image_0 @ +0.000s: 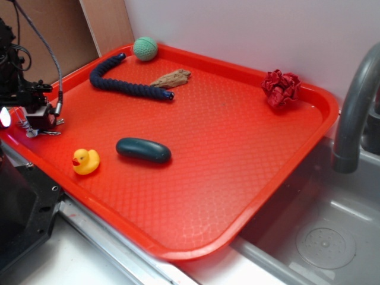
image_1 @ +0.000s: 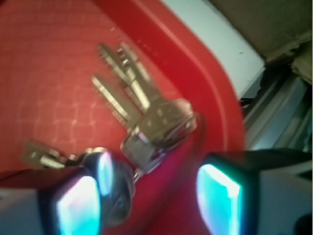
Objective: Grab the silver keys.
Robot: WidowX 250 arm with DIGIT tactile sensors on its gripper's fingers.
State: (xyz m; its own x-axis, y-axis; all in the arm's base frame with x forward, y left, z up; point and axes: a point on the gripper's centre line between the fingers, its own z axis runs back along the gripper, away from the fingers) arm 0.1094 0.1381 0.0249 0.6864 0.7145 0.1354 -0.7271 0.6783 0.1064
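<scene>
Tool at left edge of frame over red tray, jaws apart, silver keys lying on tray by its rim just past the pads, one key head beside left pad, yellow duck near.

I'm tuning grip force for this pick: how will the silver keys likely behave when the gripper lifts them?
The silver keys are several loose flat blades fanned out, so they would probably dangle and swing rather than lift stiffly. Their smooth, shiny metal may slip between the pads. They lie close beside the raised rim of the red tray, so they might snag there.
</scene>
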